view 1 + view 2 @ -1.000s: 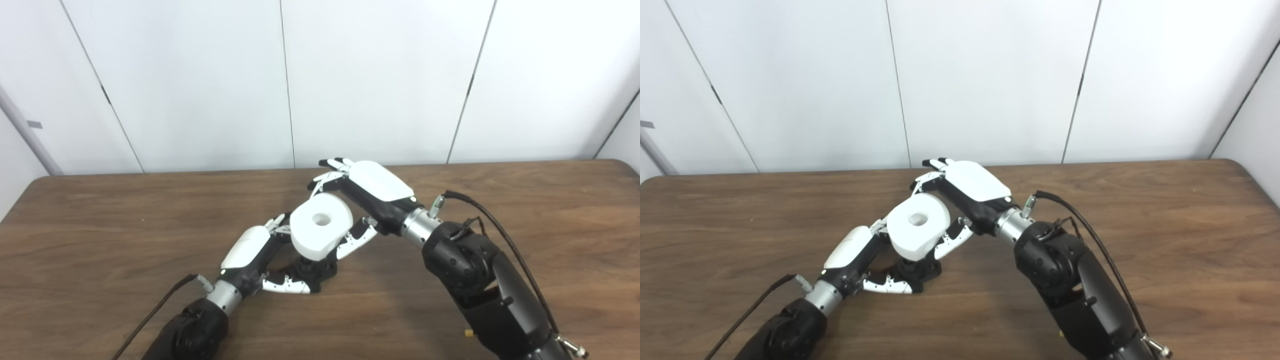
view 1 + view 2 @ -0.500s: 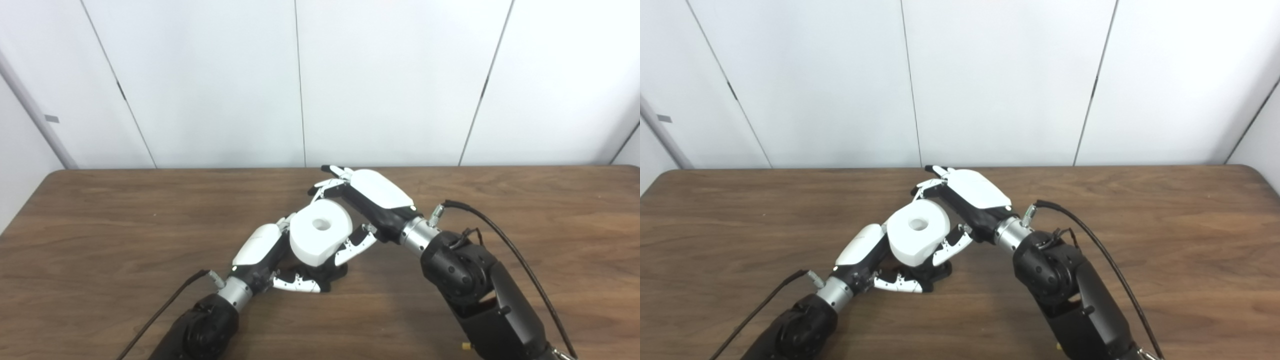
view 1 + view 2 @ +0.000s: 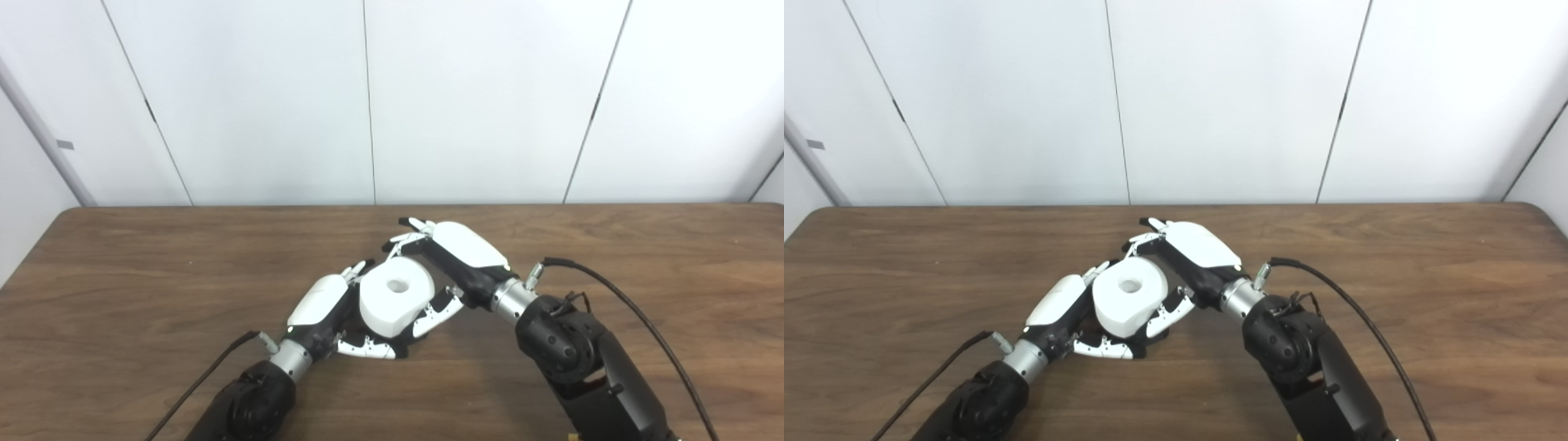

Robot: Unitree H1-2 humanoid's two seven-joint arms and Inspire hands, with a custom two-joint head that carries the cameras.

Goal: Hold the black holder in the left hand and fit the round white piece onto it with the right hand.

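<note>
**Seating under way: white piece low on its holder**

Seating looks to be the step in hand. The round white piece [image 3: 395,297] sits low at the middle of the table [image 3: 122,269], its centre hole facing up, caught between the two hands. The right hand [image 3: 456,257] arches over it from behind and to the right, fingers curled round the far side and the thumb pressed to the near right side, so it has the piece in a firm grasp. The left hand [image 3: 324,306] lies against the piece's left side, its thumb stretched along the table in front. Of the black holder [image 3: 1146,335] only a dark sliver shows beneath the piece; the left hand's fingers wrap toward it, and I judge they grip it, though the contact itself is hidden.

Whether the piece is fully down I cannot tell. The next move, I would say, calls for a straight downward press by the right hand while the left keeps the holder from sliding, then a careful release.
</note>
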